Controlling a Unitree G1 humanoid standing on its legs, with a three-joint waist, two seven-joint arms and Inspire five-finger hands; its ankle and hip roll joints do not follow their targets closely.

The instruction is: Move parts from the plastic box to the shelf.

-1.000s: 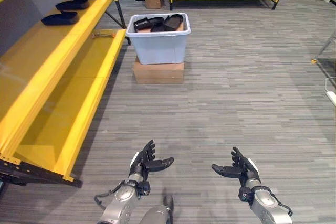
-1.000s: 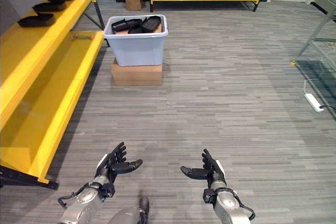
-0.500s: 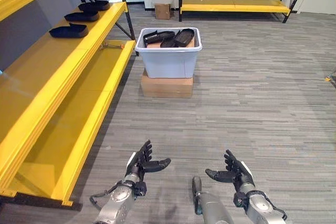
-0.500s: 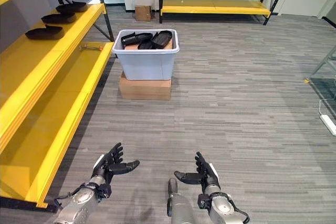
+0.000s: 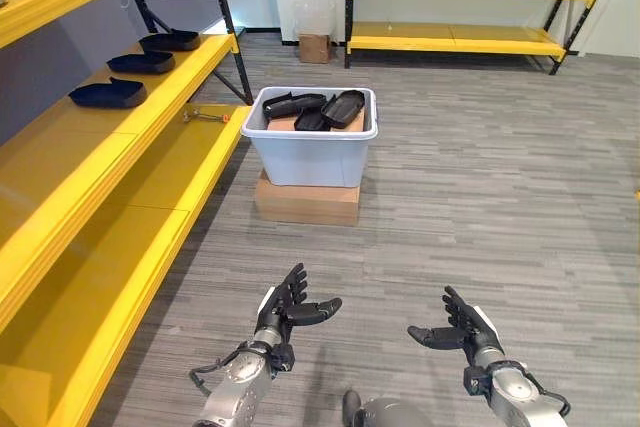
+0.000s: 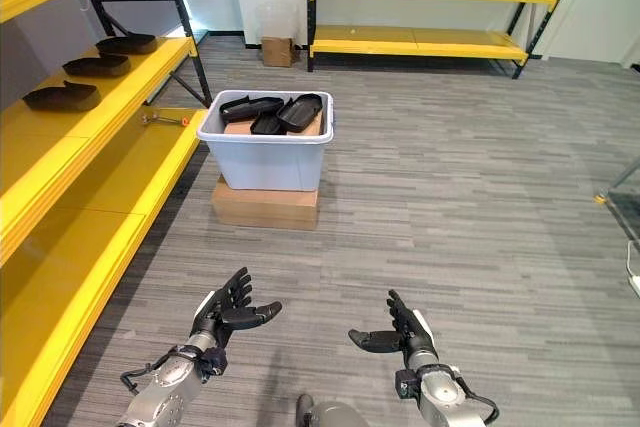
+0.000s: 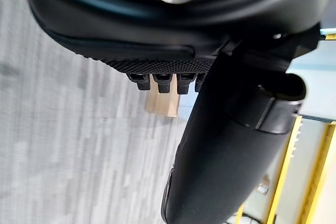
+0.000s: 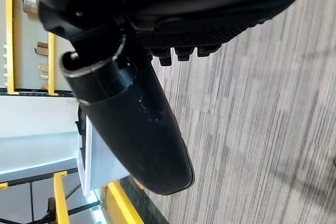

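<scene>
1. Hands first: left hand (image 5: 285,309) and right hand (image 5: 465,325) hover well above the floor, fingers spread, holding nothing.
2. Farther off, black parts (image 5: 318,110) fill the plastic box (image 5: 308,154) on a cardboard box (image 5: 306,202).
3. Three more parts (image 5: 107,95) line the yellow shelf's (image 5: 60,157) back edge.

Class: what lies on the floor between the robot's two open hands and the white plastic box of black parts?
Bare grey floor, in the left eye view, from left hand and right hand to the white plastic box.

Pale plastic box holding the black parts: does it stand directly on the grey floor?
No. The pale plastic box rests on a flat brown cardboard carton, which lies on the floor.
</scene>
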